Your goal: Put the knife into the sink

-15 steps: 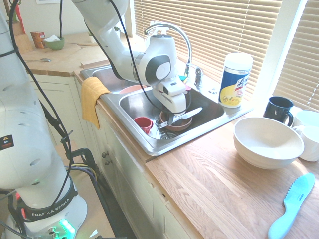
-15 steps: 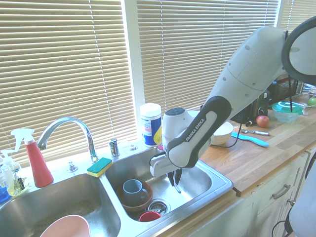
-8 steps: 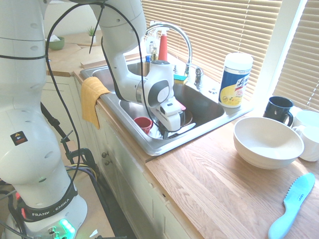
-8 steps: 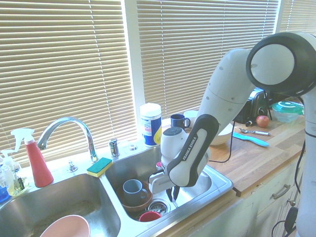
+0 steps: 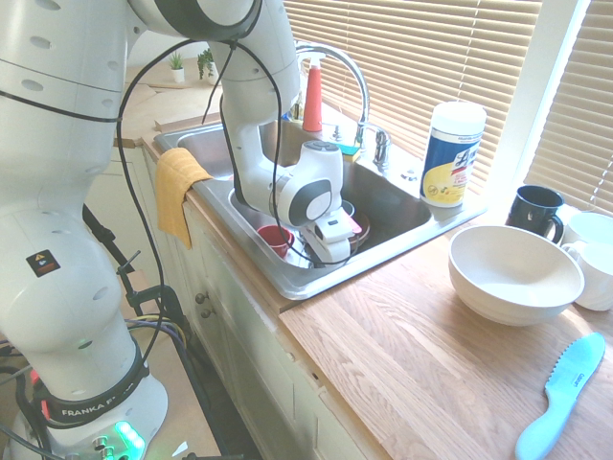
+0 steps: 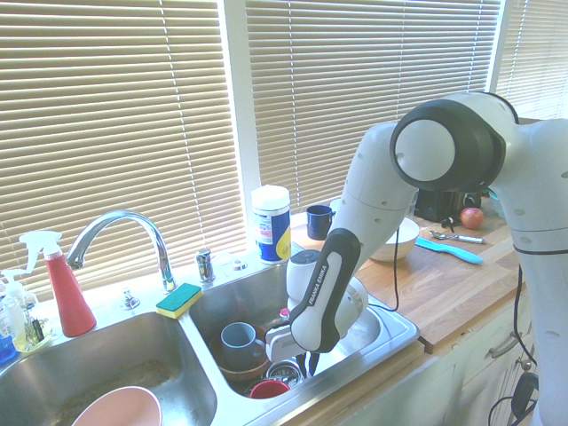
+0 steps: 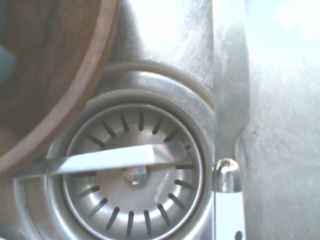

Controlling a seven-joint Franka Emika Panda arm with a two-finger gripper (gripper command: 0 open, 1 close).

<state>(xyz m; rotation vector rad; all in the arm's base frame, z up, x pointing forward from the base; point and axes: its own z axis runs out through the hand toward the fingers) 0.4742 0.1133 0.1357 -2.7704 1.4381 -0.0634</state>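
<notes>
Two dishes, red cup [image 5: 276,238] and wooden bowl [image 7: 45,75], crowding drain [image 7: 134,175]; gripper [image 6: 305,362] reaching low into sink [image 5: 402,206], finger state unclear; knife [image 7: 230,100] lying beside drain.

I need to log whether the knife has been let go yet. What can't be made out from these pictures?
- The hand: its fingers are hidden in the first exterior view, by the arm's own wrist housing and the sink rim, and show only small in the second, so open or shut is unclear.
- The knife: shows only in the wrist view, cut off by the frame's edges; held or lying, I cannot tell.
- The wooden bowl: cropped, contents unseen but for a blue-grey mug.
</notes>
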